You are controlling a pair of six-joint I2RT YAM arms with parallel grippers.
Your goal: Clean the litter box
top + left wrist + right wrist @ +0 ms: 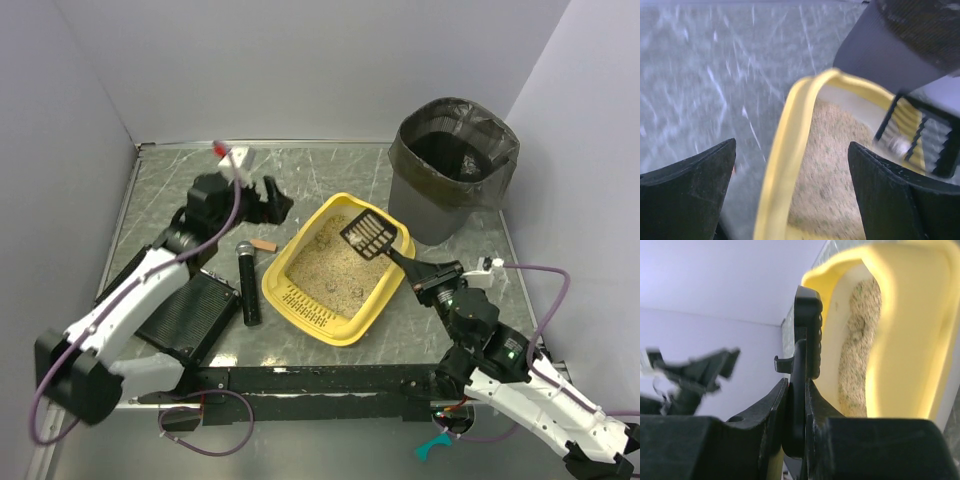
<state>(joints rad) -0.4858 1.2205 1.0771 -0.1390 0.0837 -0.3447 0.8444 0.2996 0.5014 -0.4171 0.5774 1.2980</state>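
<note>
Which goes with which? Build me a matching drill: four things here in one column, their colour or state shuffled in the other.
1 litter box
2 scoop
3 left claw
4 bin

a open, holding nothing
b dark grey, bag-lined
c yellow, litter inside
d gripped by the right claw

Pairs: 1-c, 2-d, 3-a, 4-b

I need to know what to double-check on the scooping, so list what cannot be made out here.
- Scoop load: too small in top view; edge-on in right wrist view; blurred, cut by the right edge in left wrist view.
- Bin contents: dark interior, top view.
- Small brown piece beside the litter box: too small to identify, top view.
</note>
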